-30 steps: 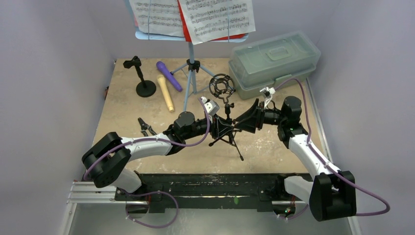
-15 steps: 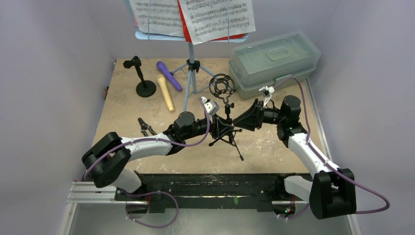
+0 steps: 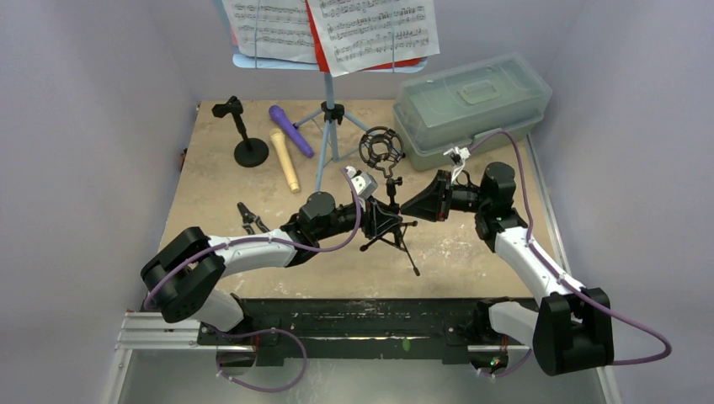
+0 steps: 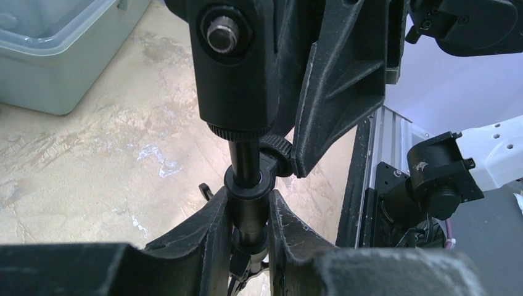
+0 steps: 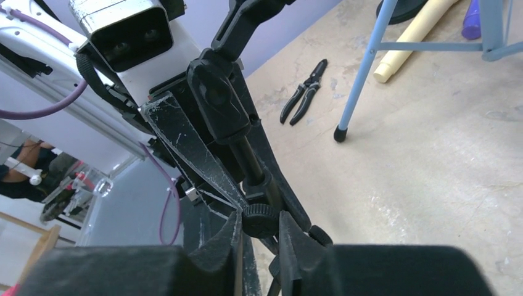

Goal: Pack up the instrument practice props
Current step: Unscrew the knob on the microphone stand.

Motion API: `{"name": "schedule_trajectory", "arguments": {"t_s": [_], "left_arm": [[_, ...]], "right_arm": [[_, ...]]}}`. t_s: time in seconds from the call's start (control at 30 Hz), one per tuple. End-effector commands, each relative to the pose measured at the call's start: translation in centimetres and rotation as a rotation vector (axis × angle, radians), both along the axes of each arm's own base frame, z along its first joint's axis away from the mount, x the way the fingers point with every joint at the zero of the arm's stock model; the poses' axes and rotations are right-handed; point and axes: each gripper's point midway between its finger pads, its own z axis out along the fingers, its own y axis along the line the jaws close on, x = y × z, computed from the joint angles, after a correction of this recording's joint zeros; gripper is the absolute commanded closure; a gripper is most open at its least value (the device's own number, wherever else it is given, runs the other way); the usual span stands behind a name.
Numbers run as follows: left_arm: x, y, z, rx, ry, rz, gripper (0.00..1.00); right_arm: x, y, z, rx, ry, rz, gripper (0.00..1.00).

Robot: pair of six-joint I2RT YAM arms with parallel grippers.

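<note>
The black tripod mic holder (image 3: 387, 229) with its ring (image 3: 380, 149) stands mid-table between both arms. My left gripper (image 3: 376, 220) is shut on its stem (image 4: 247, 185), one finger on each side. My right gripper (image 3: 406, 206) comes in from the right, its jaws pressed on the holder's knurled knob (image 5: 259, 222). Purple microphone (image 3: 290, 130) and tan microphone (image 3: 285, 160) lie at the back left beside the round-base holder (image 3: 250, 151). The pale-blue music rack (image 3: 328, 126) stands behind, carrying sheet-music pages (image 3: 370, 29).
A translucent lidded box (image 3: 471, 105) sits shut at the back right. Black pliers (image 3: 248, 219) lie near the left arm. One rack foot (image 5: 338, 134) rests on the table close to the tripod holder.
The right gripper's jaws have narrowed from wide apart onto the tripod holder's knob. The left gripper keeps its hold on the stem, unmoved.
</note>
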Motion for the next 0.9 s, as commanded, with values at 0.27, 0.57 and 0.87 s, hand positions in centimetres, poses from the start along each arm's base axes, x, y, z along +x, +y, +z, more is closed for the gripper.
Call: {"name": "schedule_trajectory", "arguments": {"t_s": [0.27,0.57,0.87], "left_arm": [[0.7,-0.6,4.3,-0.095,-0.105,-0.001,1.0],[0.6,-0.6,4.2,-0.09,-0.105,-0.006,1.0],[0.6,-0.7,4.2,-0.086,-0.106,-0.008,1.0]], "right_arm": [[-0.5,-0.2,1.2,-0.102,-0.403,0.107,0.99],[-1.6,-0.8,-1.3,-0.415,-0.936,0.358,0.9],[-2.4,-1.1,-1.6,-0.446,-0.98,0.37,0.5]]}}
